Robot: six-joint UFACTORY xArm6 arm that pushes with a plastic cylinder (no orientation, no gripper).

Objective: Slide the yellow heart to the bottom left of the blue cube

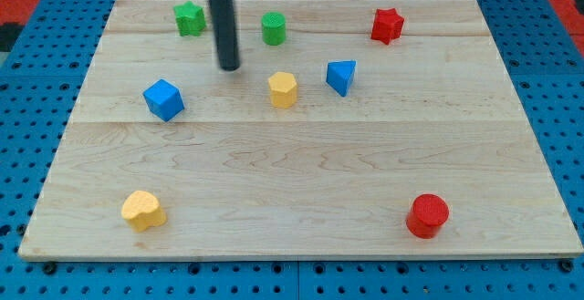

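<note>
The counter [301,181] is a pale wooden board made of joined planks, its grain running across the view. It rests on a blue perforated surface [27,273], and a strip of red shows at the view's top corners.

There is no claw on this arm, so nothing opens, closes or holds anything; the arm ends in a dark rod, and my tip [229,67] rests on the board in the upper left part, touching no block.

Going from the view's left to its right: the yellow heart [143,210] lies near the bottom left corner of the board, well below my tip and to its left, far from it. The blue cube [163,99] sits to the left of my tip and slightly lower, near but apart; the heart is well below the cube and a little to its left. The green block [190,18], star-like in outline, stands above and just left of my tip, close to the rod's shaft.

To the right of my tip, the green cylinder [274,28] sits a little higher, near the top edge. The yellow hexagonal block [283,89] is just lower and to the right of my tip. Further right is the blue triangular block [340,77], then the red star [387,25] near the top. The red cylinder [427,215] lies far off at the bottom right.
</note>
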